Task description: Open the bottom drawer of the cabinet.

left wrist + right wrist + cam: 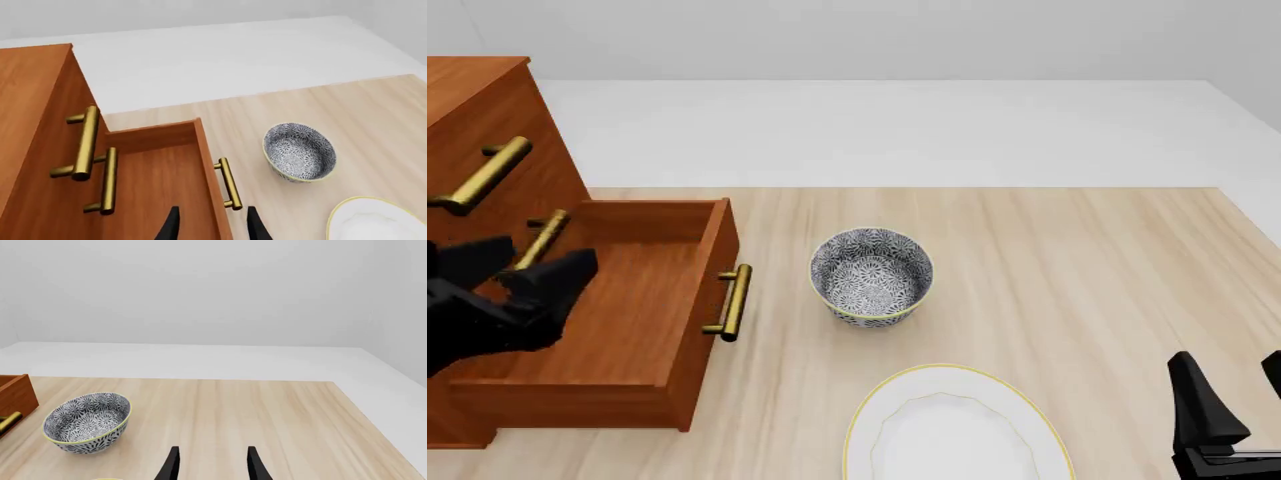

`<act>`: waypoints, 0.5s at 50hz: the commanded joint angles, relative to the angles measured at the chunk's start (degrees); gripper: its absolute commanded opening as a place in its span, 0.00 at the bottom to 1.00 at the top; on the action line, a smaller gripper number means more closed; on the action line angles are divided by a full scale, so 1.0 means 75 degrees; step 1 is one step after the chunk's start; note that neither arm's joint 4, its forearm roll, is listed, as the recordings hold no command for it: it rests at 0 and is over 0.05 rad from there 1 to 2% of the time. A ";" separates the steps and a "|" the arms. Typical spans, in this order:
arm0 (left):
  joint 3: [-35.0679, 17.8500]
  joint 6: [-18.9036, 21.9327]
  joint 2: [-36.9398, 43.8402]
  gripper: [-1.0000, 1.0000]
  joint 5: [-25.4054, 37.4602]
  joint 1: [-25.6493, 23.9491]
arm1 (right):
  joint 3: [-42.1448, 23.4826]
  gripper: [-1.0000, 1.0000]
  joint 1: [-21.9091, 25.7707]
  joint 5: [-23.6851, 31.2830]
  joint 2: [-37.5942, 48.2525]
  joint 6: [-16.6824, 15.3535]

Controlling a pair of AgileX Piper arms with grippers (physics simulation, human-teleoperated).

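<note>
The reddish-brown cabinet [481,110] stands at the table's left. Its bottom drawer [647,300] is pulled far out, showing a plain wooden interior, and its brass handle [731,302] faces the bowl. My left gripper [521,270] hovers open above the drawer's inside, left of the handle, holding nothing. In the left wrist view the open fingers [212,225] point past the drawer front [207,170] and handle [229,184] without touching them. My right gripper [1234,390] is open and empty at the front right. The right wrist view shows its fingers [212,465] over bare table.
A patterned blue-and-white bowl [872,276] sits just right of the drawer handle. A white plate with a yellow rim [954,430] lies at the front centre. Two upper drawers with brass handles [85,142] stay closed.
</note>
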 commanded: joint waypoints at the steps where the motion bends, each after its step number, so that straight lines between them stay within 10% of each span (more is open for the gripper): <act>1: -0.0448 -0.0134 -0.2720 1.00 0.2137 -0.0135 | 0.0000 1.00 0.0000 0.0000 0.0000 0.0003; 9: -0.1121 -0.0331 -0.4276 1.00 0.3333 -0.0301 | 0.0000 1.00 -0.0001 0.0000 0.0002 0.0000; 25: -0.5145 -0.0201 -0.4432 1.00 0.4821 -0.0547 | 0.0000 1.00 0.0000 0.0000 0.0001 0.0001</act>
